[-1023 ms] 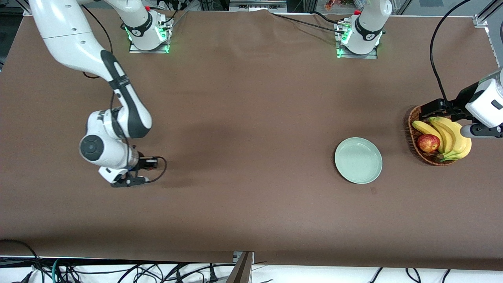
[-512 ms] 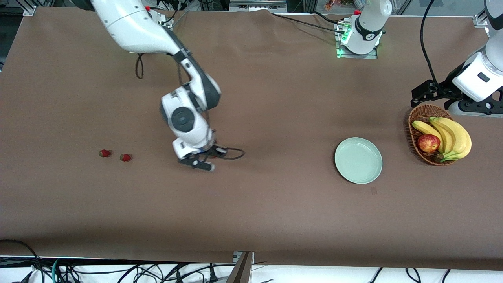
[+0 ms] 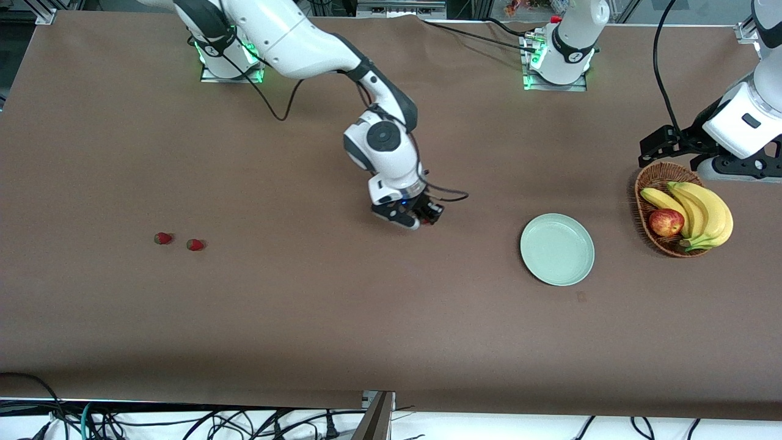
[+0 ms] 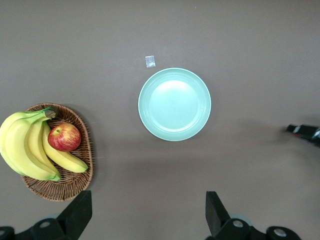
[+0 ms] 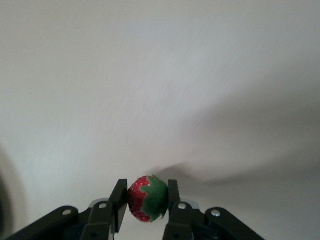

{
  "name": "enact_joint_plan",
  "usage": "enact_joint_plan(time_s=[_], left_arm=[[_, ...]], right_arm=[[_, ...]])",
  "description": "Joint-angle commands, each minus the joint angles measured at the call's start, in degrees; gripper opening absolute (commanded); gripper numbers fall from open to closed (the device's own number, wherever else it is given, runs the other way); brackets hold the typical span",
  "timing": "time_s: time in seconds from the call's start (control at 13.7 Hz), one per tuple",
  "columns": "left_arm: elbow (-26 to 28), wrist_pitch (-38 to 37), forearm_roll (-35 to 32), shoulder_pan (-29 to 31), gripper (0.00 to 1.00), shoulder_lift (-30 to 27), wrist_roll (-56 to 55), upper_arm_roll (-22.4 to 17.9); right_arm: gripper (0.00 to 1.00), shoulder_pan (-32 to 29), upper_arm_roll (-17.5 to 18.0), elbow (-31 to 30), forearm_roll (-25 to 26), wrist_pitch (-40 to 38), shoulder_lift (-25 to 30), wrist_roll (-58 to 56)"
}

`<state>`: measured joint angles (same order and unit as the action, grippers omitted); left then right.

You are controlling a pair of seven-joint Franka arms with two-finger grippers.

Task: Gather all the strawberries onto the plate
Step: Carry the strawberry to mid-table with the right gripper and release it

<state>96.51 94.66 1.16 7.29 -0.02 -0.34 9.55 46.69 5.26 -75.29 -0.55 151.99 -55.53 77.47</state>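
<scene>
Table (image 3: 305, 318); claw-pinched strawberry (image 5: 146, 199) half-hidden

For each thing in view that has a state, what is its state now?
Pale mint-green round plate: empty, flat on the table.
Held red strawberry: gripped, in the air over bare table.
Two red strawberries on the table: lying loose, side by side.
Brown wicker basket: holds yellow bananas and a red-yellow apple.
Right gripper: shut on the strawberry.
Left gripper: open, waiting high over the table.
</scene>
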Motion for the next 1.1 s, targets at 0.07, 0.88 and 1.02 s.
enact_joint_plan(time_s=[0.07, 0.88, 1.02], left_arm=[[1.31, 1.06, -1.07, 0.18, 1.0, -1.21, -0.19, 0.21], [1.4, 0.88, -0.9, 1.06, 1.0, -0.86, 0.07, -0.06], [1.31, 0.88, -0.81, 1.06, 1.0, -0.77, 0.07, 0.03]], right_arm=[[0.3, 1.91, -0.6, 4.45, -0.85, 0.15, -2.83, -0.04], [1.0, -18.36, -0.77, 4.1, -1.12, -34.18, 8.93, -38.22], [1.0, -24.86, -1.21, 4.1, -0.59, -42.26, 10.35, -50.78]])
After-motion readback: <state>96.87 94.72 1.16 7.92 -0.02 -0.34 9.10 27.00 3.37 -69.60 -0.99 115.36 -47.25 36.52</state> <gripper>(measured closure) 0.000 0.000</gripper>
